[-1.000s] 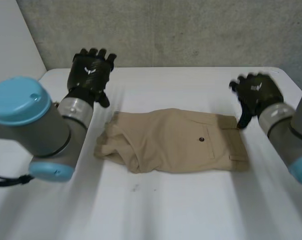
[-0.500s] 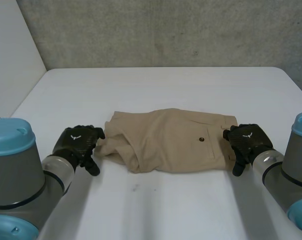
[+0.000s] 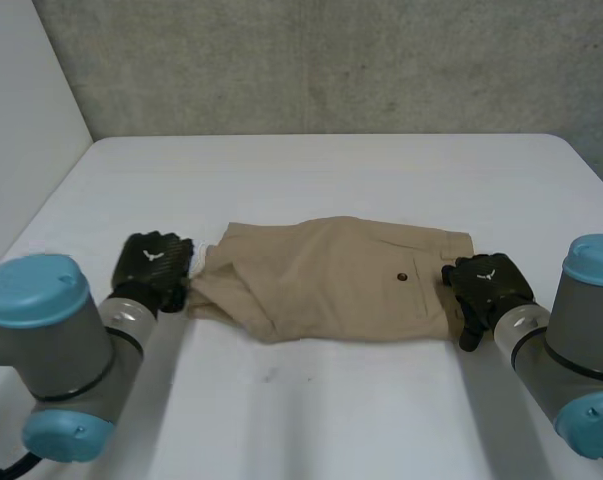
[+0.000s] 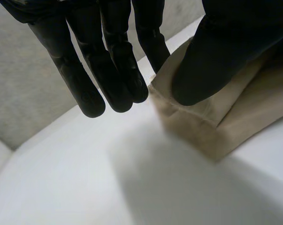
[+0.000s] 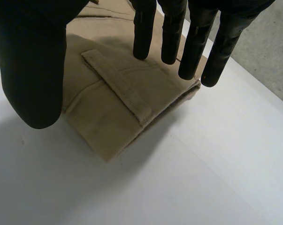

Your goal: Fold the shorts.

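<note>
Since the tan cloth shorts [image 3: 341, 280] lying in the middle of the white table [image 3: 331, 170] look light and floppy, I'd pinch the stiffer waistband and the hem corners. Left hand [image 3: 153, 265] sits at the leg end, right hand [image 3: 486, 285] at the waistband — the left pinching the shorts' corner between thumb and finger, the right with fingers straight, thumb apart, gripping nothing.

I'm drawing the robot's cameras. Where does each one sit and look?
Head view: behind and between the arms, looking down at the table; shows both arms, left hand and right hand flanking the shorts.
Left wrist view: on that wrist, looking along its hand's straight fingers at the shorts' corner.
Right wrist view: on that wrist, along its straight fingers at the belt loop.
All share the shorts.
</note>
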Controlling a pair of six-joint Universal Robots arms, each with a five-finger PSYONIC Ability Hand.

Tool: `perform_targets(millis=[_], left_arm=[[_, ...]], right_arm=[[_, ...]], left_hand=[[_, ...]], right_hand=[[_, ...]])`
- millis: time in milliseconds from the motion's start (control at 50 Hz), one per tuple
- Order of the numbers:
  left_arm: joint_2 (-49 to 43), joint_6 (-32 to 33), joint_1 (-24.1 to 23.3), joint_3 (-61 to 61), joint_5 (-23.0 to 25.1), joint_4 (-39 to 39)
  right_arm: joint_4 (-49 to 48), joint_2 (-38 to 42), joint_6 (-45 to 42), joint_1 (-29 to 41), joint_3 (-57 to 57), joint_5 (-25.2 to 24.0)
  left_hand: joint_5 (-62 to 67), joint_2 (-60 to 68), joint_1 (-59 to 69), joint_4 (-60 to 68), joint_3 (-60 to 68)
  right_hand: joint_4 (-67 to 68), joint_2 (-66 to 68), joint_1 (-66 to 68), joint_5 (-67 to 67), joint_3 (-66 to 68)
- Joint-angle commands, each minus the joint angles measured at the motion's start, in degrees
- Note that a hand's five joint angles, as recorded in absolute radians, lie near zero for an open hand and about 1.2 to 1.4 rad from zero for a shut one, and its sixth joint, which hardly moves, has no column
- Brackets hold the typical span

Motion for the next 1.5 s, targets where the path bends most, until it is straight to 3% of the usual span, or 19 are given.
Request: perform_targets(millis=[20,140,160,320,480,680,780,980,1300,1500], left_arm=[[4.6,8.2,4.6,-4.9,0.3,-0.5],[4.7,8.4,1.0,-7.5,0.2,-0.5],[4.1,8.4,-1.6,-8.1,-0.2,-0.3],[2.9,9.0,-2.0,-6.0,-0.6,-0.3],[7.0,13.5,-3.0,-3.8,-0.7,-7.7],[16.2,9.5,-4.4,1.7,-0.1,-9.4],[13.3,1.4,-4.8,4.7,0.1,-9.6],[0.4,-6.1,-5.6,7.7,-0.3,-11.3],[-3.5,-5.6,-4.1,5.8,-0.5,-10.0],[-4.2,-3.9,-2.1,5.7,-0.6,-10.1]], right_arm=[[0.1,-0.1,0.0,0.1,-0.2,0.1],[0.2,-0.3,0.0,0.2,-0.3,0.1],[0.2,-0.3,0.0,0.2,-0.3,0.1],[0.5,-1.0,0.1,0.3,0.0,0.2],[0.6,-2.2,0.2,0.0,0.2,0.2],[0.6,-3.2,0.2,-0.2,0.4,0.0],[0.6,-3.3,0.2,-0.1,0.7,0.0],[0.6,-3.3,0.2,0.2,1.0,0.0],[0.5,-3.1,0.0,0.4,1.0,-0.2],[0.5,-3.1,0.1,0.4,0.9,-0.2]], left_hand=[[14.4,11.5,15.8,11.6,12.0],[14.4,11.5,15.8,11.6,12.0],[14.4,11.5,15.8,11.6,12.0],[14.4,11.5,15.8,11.6,12.0],[-22.1,-24.9,-20.6,-24.8,-24.5],[-22.4,-25.3,-21.0,-25.2,-24.8],[-22.6,-25.5,-21.2,-25.3,-25.0],[-15.0,-17.9,-13.6,-17.8,-17.4],[-15.9,-18.7,-14.4,-18.6,-18.3],[-45.5,-48.3,-44.0,-48.2,-47.9]], right_hand=[[4.8,5.5,9.3,5.5,5.1],[5.8,6.5,10.3,6.5,6.1],[5.8,6.5,10.3,6.5,6.1],[6.3,7.0,10.8,7.0,6.6],[6.3,7.0,10.8,7.0,6.6],[6.1,6.9,10.6,6.8,6.5],[6.1,6.9,10.6,6.8,6.5],[6.3,7.0,10.8,7.0,6.6],[6.1,6.9,10.6,6.8,6.5],[5.3,6.0,9.8,6.0,5.6]])
